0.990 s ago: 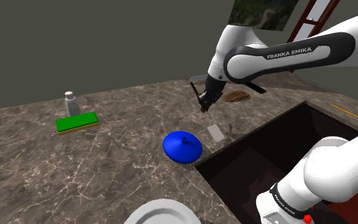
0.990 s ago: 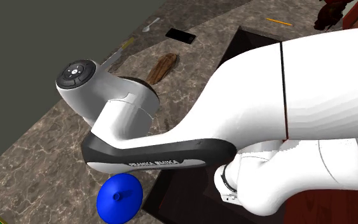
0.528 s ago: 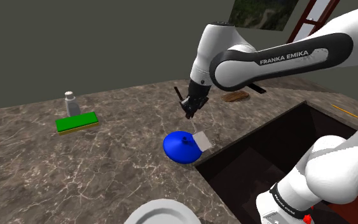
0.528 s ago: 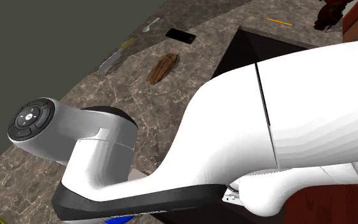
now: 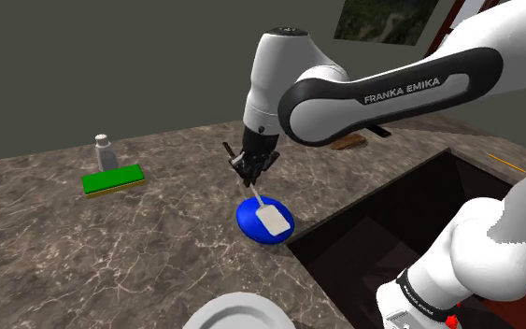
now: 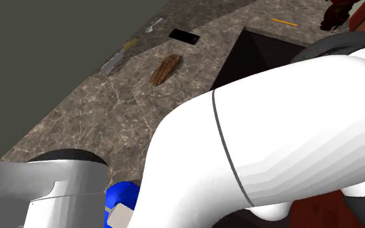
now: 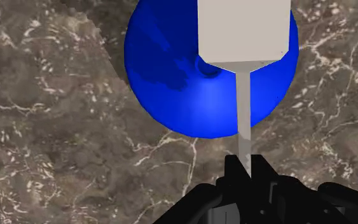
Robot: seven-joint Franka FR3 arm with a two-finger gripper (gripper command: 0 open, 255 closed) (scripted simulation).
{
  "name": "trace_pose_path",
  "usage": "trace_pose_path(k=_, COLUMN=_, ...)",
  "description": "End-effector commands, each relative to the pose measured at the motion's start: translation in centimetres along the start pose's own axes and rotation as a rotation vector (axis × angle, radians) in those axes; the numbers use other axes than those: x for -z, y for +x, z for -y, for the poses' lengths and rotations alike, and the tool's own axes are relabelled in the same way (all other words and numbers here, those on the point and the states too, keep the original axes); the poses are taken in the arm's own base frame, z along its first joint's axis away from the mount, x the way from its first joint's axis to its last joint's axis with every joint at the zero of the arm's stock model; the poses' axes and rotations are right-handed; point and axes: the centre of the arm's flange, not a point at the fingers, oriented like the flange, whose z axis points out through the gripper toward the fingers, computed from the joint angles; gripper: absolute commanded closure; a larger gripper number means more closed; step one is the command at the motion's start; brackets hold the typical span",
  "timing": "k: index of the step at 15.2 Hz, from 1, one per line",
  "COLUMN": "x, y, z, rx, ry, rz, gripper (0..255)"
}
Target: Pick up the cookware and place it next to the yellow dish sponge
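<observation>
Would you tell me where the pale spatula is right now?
In the shoulder view the spatula hangs from the gripper near the middle, its blade over the blue domed lid, left of the sink.

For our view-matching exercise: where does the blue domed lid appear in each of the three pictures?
Shoulder view: blue lid, centre, on the counter.
Second exterior view: bottom edge, left of centre, beside the white arm.
Wrist view: behind the pale spatula and its blade.
Shared landmark: that blade, overlapping the lid in every view.
</observation>
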Motion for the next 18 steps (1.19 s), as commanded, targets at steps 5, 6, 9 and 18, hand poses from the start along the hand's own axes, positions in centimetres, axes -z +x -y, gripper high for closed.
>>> trace_pose_path(k=5, x=0.1, y=-0.7, z=8.3, rx=-0.002, ry=0.001, rz=0.000, gripper=255)
trace_pose_path(k=6, x=0.1, y=-0.8, z=9.6, rx=-0.002, ry=0.001, rz=0.000, gripper=255)
trace_pose_path(k=9, x=0.2, y=-1.0, z=13.6, rx=-0.002, ry=0.001, rz=0.000, gripper=255)
trace_pose_path(k=18, x=0.2, y=-1.9, z=25.4, rx=-0.002, ry=0.001, rz=0.000, gripper=255)
